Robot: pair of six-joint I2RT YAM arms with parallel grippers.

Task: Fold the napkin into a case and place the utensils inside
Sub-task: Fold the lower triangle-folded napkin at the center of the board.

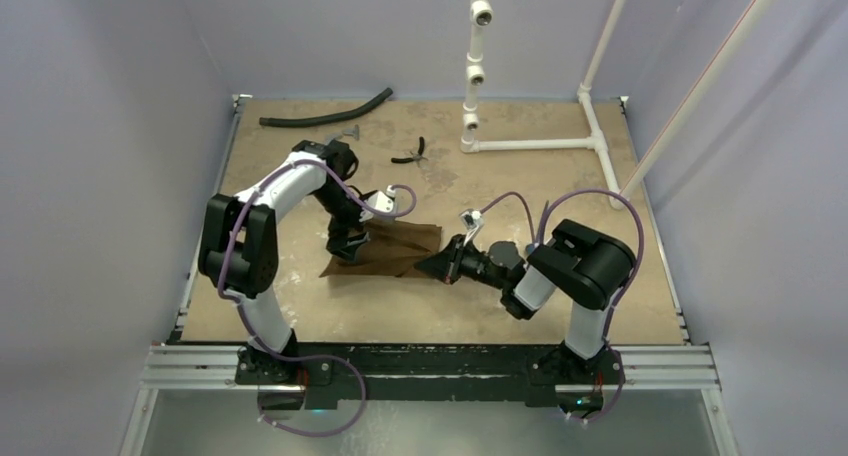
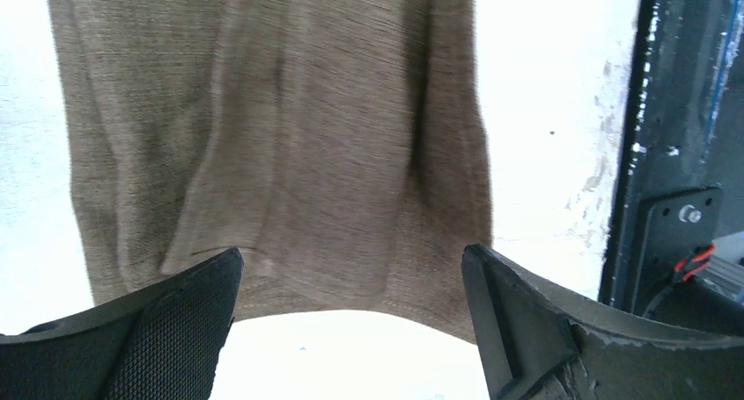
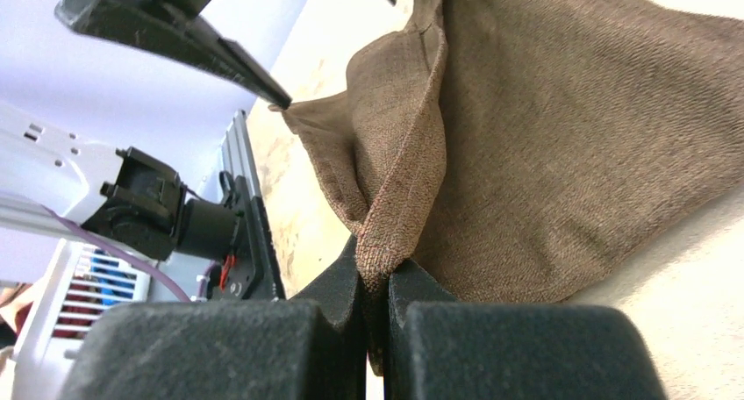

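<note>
My right tool [image 3: 375, 277] has the fold in hand, so the work, as I judge it, is to carry this pinched edge low and straight across the napkin [image 3: 544, 137]. I should lay it down edge on edge and let go only once the crease lies flat. If I lift too high, the loose cloth will likely drag and skew. My left tool [image 2: 351, 277] would do best to press the far side to the desk [image 1: 500, 306] so the whole napkin does not slide along with the pull.

The right tool is clamped tight on a doubled ridge of the napkin at its right-hand point, with the cloth rising out between the fingers [image 3: 333, 286] in a standing pleat. The left tool is spread wide and holds nothing. Its fingers [image 2: 175, 312] stand either side of the napkin's near-left edge, and I cannot tell whether a tip touches the cloth.

The napkin lies mid-desk between my two arms, partly folded, with a layered flap showing under the left tool. I cannot pick out the utensils, and none lie on the cloth.
</note>
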